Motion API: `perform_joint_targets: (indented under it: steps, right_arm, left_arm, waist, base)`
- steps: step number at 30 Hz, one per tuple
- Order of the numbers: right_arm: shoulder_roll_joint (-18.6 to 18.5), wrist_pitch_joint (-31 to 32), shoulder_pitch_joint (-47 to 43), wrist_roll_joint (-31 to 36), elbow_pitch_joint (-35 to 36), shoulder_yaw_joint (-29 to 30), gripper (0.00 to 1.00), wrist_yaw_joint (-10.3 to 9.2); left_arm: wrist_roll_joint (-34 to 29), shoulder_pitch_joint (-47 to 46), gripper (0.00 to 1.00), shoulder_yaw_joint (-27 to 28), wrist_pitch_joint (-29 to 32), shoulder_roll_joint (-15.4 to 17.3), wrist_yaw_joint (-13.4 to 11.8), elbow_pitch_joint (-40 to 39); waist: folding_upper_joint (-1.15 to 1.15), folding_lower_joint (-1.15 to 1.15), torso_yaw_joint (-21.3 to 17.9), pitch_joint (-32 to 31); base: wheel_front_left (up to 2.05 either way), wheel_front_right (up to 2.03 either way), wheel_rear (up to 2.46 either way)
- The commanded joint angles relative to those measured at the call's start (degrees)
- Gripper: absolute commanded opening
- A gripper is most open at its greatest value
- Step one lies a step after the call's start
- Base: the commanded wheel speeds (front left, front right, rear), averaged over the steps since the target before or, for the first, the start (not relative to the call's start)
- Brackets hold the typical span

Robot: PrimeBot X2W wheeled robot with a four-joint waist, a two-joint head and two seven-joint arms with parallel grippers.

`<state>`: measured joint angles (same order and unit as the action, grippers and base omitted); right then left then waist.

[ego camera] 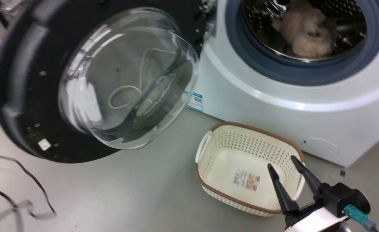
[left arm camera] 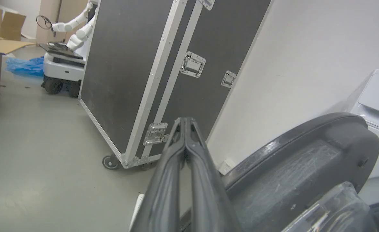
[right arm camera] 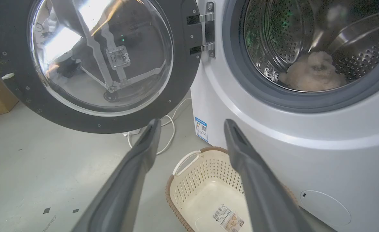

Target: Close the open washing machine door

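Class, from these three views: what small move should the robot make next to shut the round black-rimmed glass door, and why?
Probably press the shut left gripper onto the outer face of the large round black-rimmed door and swing it towards the white front-loading washing machine. The door stands wide open, that gripper sits behind it, and the open right gripper hangs over the cream perforated basket.

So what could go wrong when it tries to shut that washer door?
The left gripper, shut, sits beside the smooth outer face of the washing machine door; a push with so narrow a tip might slip off. The right gripper, open over the basket, might lie in the door's swing. With the door this wide open, a weak push may leave it unlatched.
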<state>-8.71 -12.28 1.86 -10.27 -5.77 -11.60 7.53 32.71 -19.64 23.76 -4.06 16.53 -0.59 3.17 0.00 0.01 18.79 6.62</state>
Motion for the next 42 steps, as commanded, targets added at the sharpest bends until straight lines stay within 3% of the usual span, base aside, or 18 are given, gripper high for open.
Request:
perform_joint_targets:
  steps: [1,7,11,17,21,27,32,42]
  right_arm:
    - [-0.63,-0.53,0.97,-0.72,0.23,-0.24,1.0,-0.04]
    - [-1.64,-1.21,2.09,-1.86,0.12,-1.57,1.0,-0.04]
    - [-2.23,-1.65,2.68,-2.43,-0.11,-2.3,1.0,-0.04]
    - [-2.62,-1.76,2.79,-2.8,-0.29,-2.23,1.0,-0.04]
    - [-2.06,-1.86,2.3,-2.83,-1.02,-2.33,1.0,-0.04]
    - [-0.47,-2.12,1.52,-2.63,-2.18,-1.51,1.0,-0.04]
    - [0.87,-2.24,0.3,-2.07,-2.99,-0.49,1.0,-0.04]
    - [2.25,-2.3,-0.64,-1.07,-3.31,1.92,1.0,-0.04]
  left_arm:
    - [2.64,-2.91,0.0,1.54,2.42,2.12,-0.18,3.37]
    - [17.06,-11.75,0.0,7.24,17.07,5.64,-2.1,19.31]
    - [24.68,-14.64,0.0,8.32,27.6,7.18,-1.1,25.67]
    - [29.99,-13.01,0.0,6.84,37.84,6.91,3.36,26.12]
    - [33.04,-9.89,0.0,6.48,43.15,5.85,4.91,23.74]
    - [37.22,-2.68,0.0,5.02,50.63,2.3,6.26,15.85]
    - [39.38,4.65,0.0,2.22,55.2,-3.0,6.47,7.52]
    - [41.14,16.91,0.0,-8.37,56.48,-12.99,6.47,-5.0]
  waist:
    - [0.0,-0.01,-1.31,1.44]
    - [0.0,-0.01,-2.48,3.4]
    - [0.0,-0.01,-2.87,4.24]
    - [0.0,-0.01,-3.5,4.12]
    - [0.0,-0.01,-3.8,2.66]
    - [0.0,-0.01,-4.19,-0.87]
    - [0.0,-0.01,-4.48,-4.04]
    - [0.0,-0.01,-8.91,-6.74]
  base:
    - [0.0,0.0,0.0]
    - [0.0,0.0,0.0]
    - [0.0,0.0,0.0]
    - [0.0,0.0,0.0]
    - [0.0,0.0,0.0]
    - [0.0,0.0,0.0]
    - [0.0,0.0,0.0]
    - [0.0,0.0,0.0]
